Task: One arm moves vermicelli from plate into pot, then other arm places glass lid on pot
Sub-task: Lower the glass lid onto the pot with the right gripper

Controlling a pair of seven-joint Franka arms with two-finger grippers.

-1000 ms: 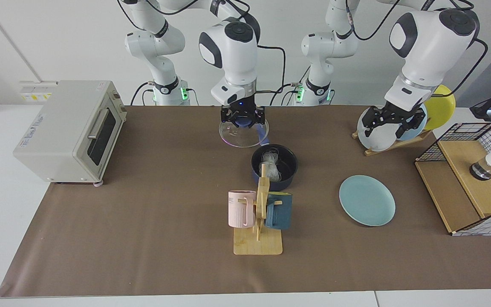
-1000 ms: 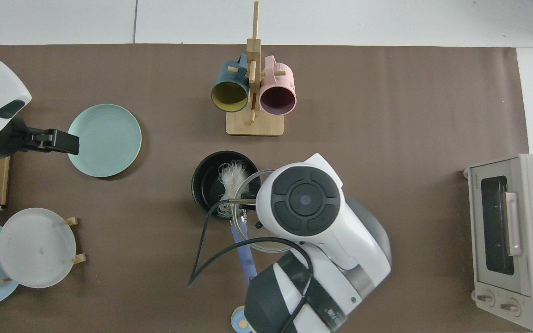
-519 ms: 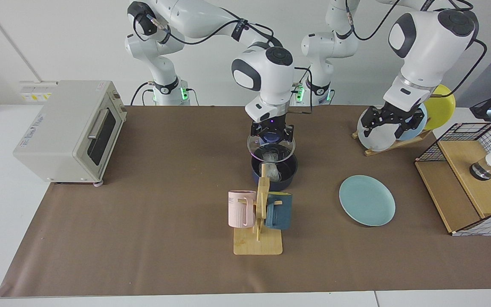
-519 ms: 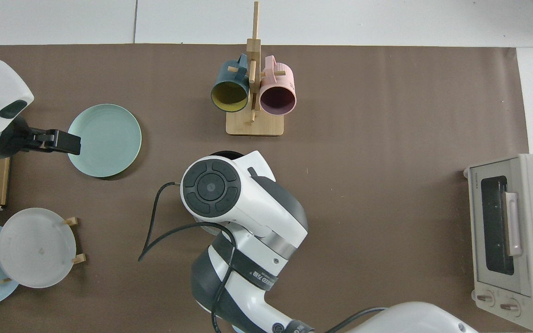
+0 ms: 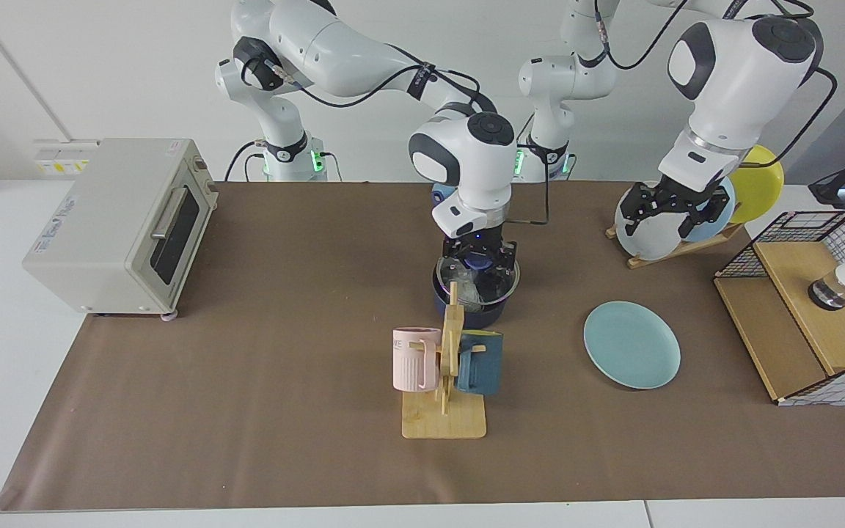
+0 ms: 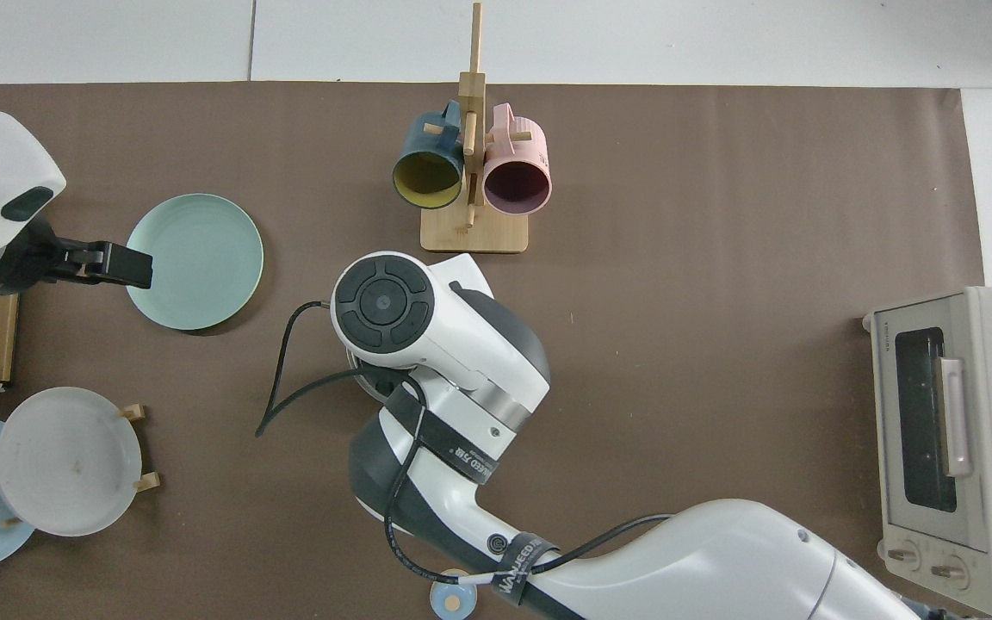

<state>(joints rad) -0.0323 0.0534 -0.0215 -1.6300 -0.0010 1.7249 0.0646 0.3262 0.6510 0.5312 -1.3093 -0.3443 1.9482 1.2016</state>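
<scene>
The right gripper (image 5: 480,258) was down on the pot (image 5: 466,312) in the middle of the table, fingers pinched on the blue knob of the glass lid (image 5: 505,282), and the lid sat level right at the pot's rim, though whether it was fully seated was hard to tell. A pale tangle of vermicelli (image 5: 466,290) showed through the glass. From above you couldn't see any of that, since the right arm's wrist (image 6: 393,303) covered the pot completely. The left gripper (image 5: 673,207) was waiting off to the side, hanging in front of the white plate (image 5: 646,233) in the wooden plate rack, with its fingers (image 6: 121,263) spread apart and, seen from above, reaching over the edge of the teal-green plate (image 5: 632,345), which lay bare on the mat well apart from the pot. Just in front of the pot stood a wooden mug tree (image 5: 448,396) with a pink mug (image 5: 415,359) and a dark blue mug (image 5: 481,363), and its post blocked part of the pot from the facing camera. A toaster oven (image 5: 122,224) sat at one end of the table and a wire-and-wood shelf (image 5: 811,308) at the other. Everything rested on a brown mat (image 5: 246,403) over a white table, with a plain white wall behind.
</scene>
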